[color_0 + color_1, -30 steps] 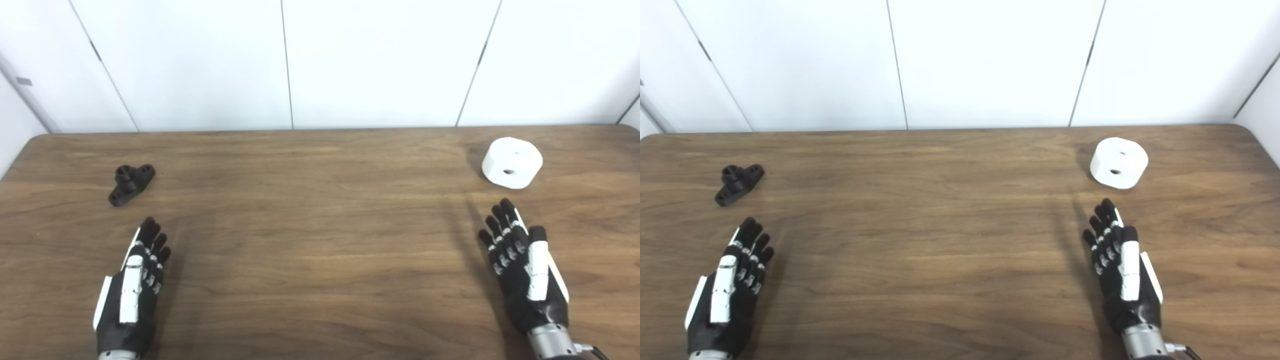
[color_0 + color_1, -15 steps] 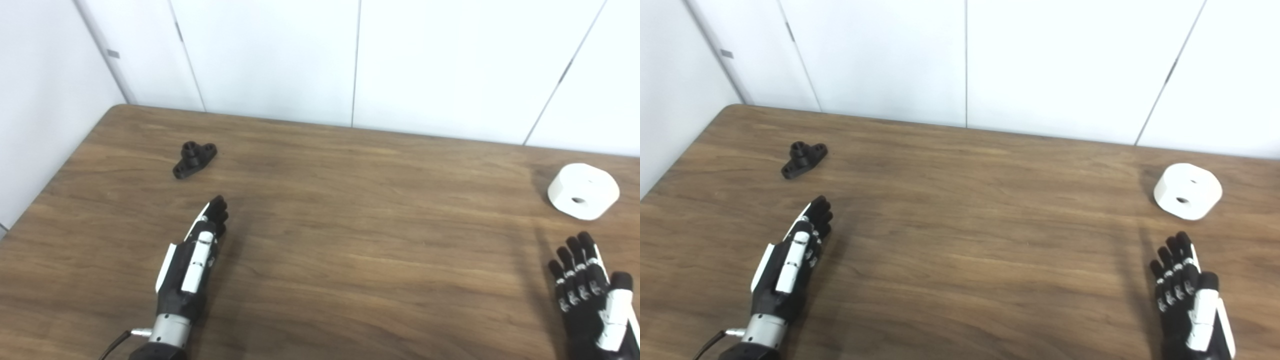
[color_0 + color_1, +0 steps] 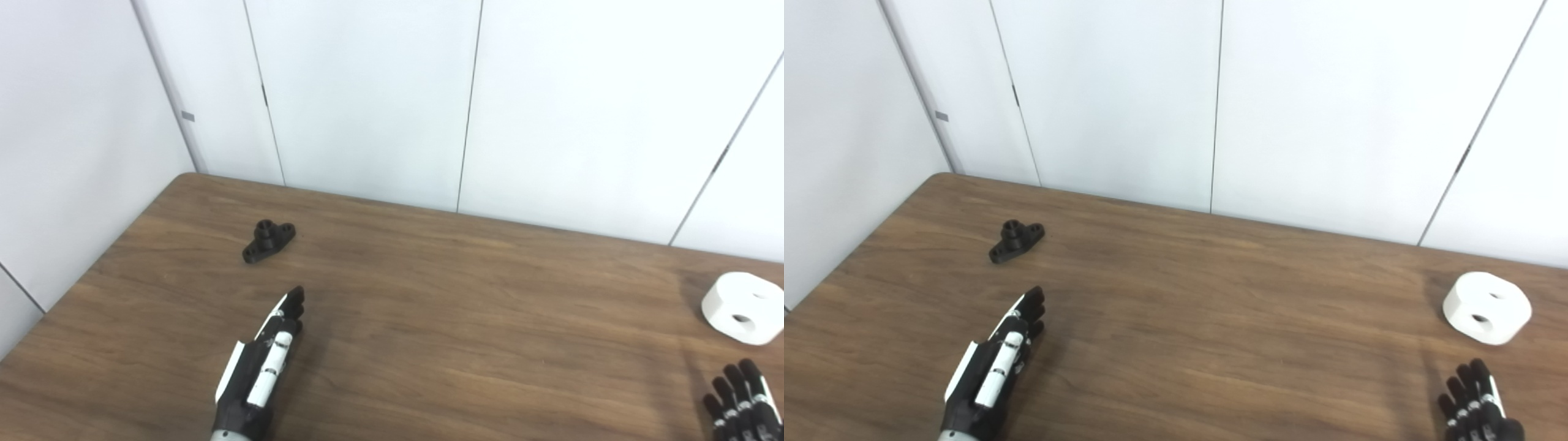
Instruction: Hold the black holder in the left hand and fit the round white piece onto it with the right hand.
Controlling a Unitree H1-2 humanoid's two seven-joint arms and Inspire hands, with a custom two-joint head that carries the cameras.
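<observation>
The black holder (image 3: 269, 241) lies flat, long axis running near-left to far-right; both hands' fingers extended, holding nothing.

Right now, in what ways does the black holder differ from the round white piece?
The black holder is dark, small and irregular, with a raised socket on a flat base; the round white piece is pale, bulkier and a smooth disc with two holes. The holder lies far left, ahead of the left hand; the white piece lies far right. Both rest untouched on the table.
</observation>
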